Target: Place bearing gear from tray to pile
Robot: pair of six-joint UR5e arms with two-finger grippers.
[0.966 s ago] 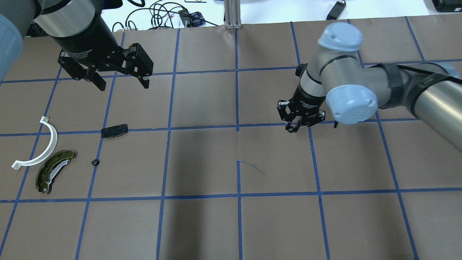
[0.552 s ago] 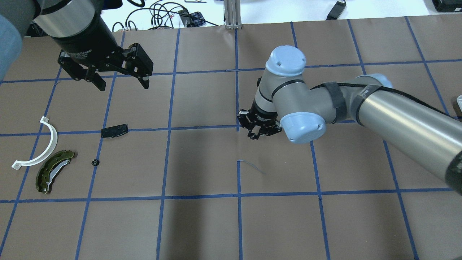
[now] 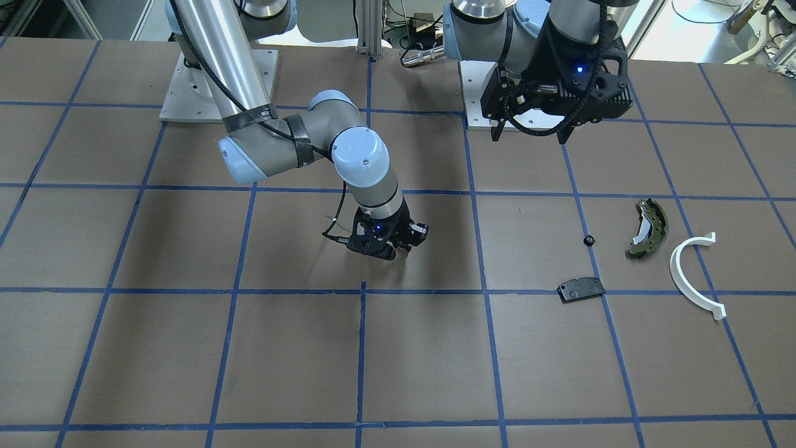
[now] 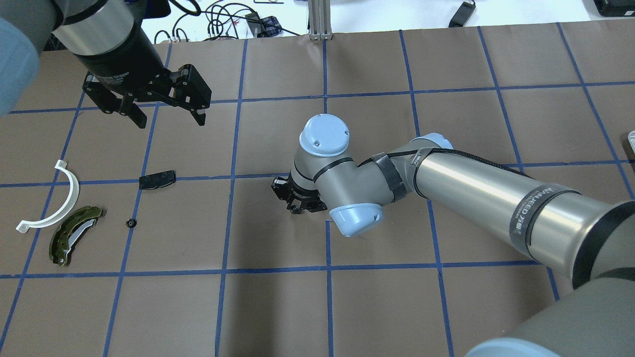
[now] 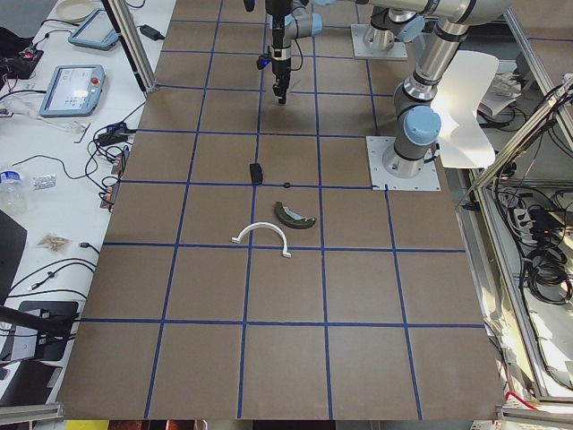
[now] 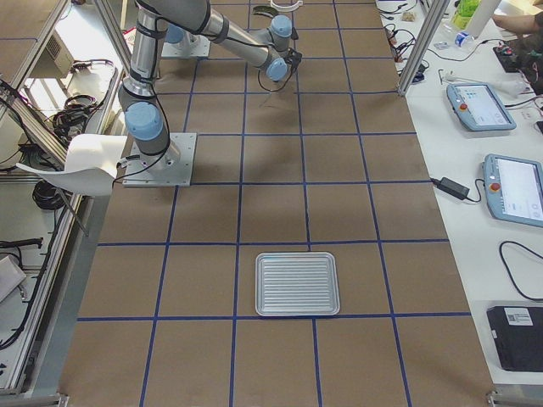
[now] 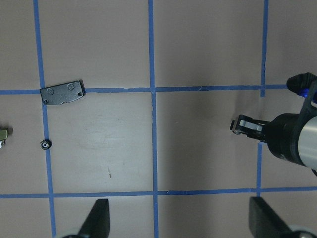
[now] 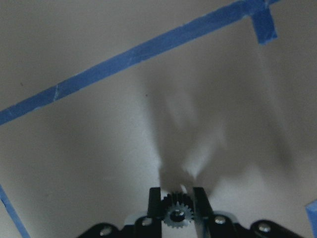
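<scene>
The right gripper (image 8: 177, 197) hung low over the middle of the table (image 4: 278, 307), its fingers clamped on the gear (image 8: 177, 214), which was down at the surface and threw a shadow on it. Well off to the robot's left lay the pile (image 4: 74, 229): a shoe (image 3: 656, 230) close to a half-ring (image 4: 75, 191), and a pad (image 4: 157, 179) set apart nearer the centre. A small black wheel (image 4: 130, 223) sat on a tape (image 4: 173, 271) line between shoe and pad. The left gripper (image 4: 168, 119) hung high beyond the pad, jaws wide apart, off the straight line from gear to pile. Between the right gripper and the pad were only bare squares. The half-ring lay closest to the table's left end, with two further rows of squares beyond it in the left side view.

The tray (image 6: 297, 284) sat far off at the right end. The table was brown, gridded with blue tape. Cables (image 4: 218, 20) trailed past its far edge; pendants (image 6: 479, 106) lay on a white bench alongside.
</scene>
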